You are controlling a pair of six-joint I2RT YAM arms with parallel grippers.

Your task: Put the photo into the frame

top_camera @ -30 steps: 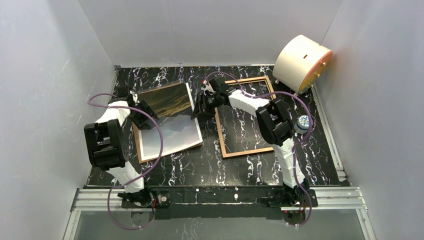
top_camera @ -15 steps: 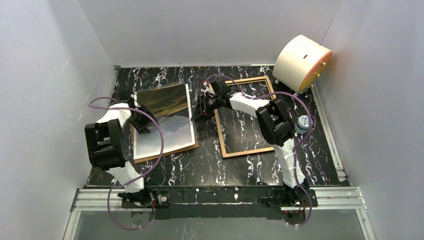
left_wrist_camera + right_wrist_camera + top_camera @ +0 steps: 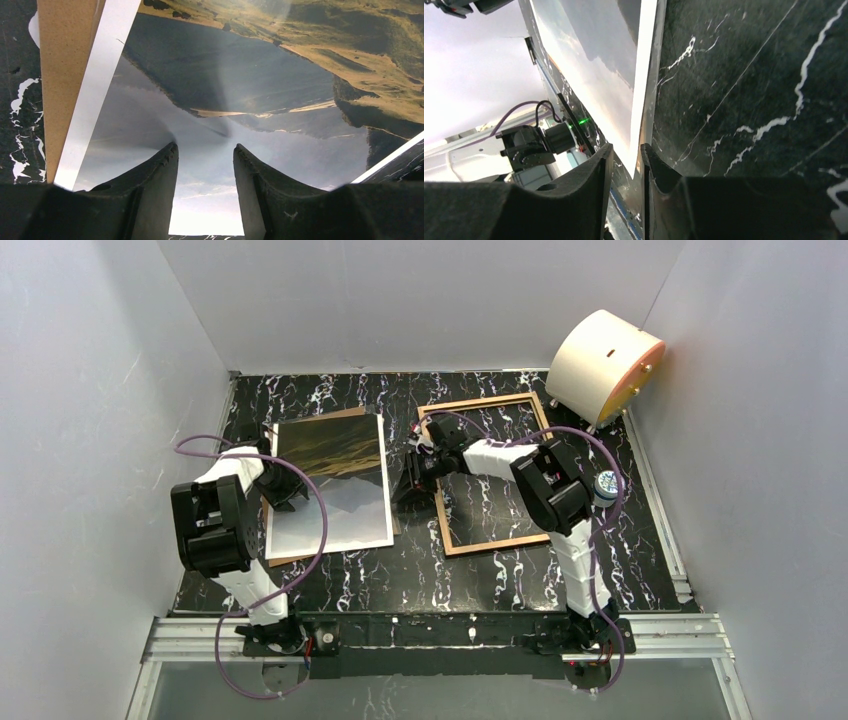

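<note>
Whereas a second ago the photo lay askew on the board, with the right gripper open at its right edge, you now find it lying flat, picture side up, on the brown backing board, left of centre on the black marbled table. The right gripper has come down to the photo's right edge, between photo and frame. Its jaws stand narrowly parted; the white margin runs into the gap, and you cannot tell whether either pad touches it. The left gripper sits at the photo's left edge, jaws moderately apart and holding nothing, the print's pale grey part directly beyond its fingertips. The board shows as a brown strip outside the photo's left margin. Farther right, the frame lies flat, light wood up, marble showing through its pane, unmoved, near the photo but apart from it. At the far right a cream round drum sits, well apart.
</note>
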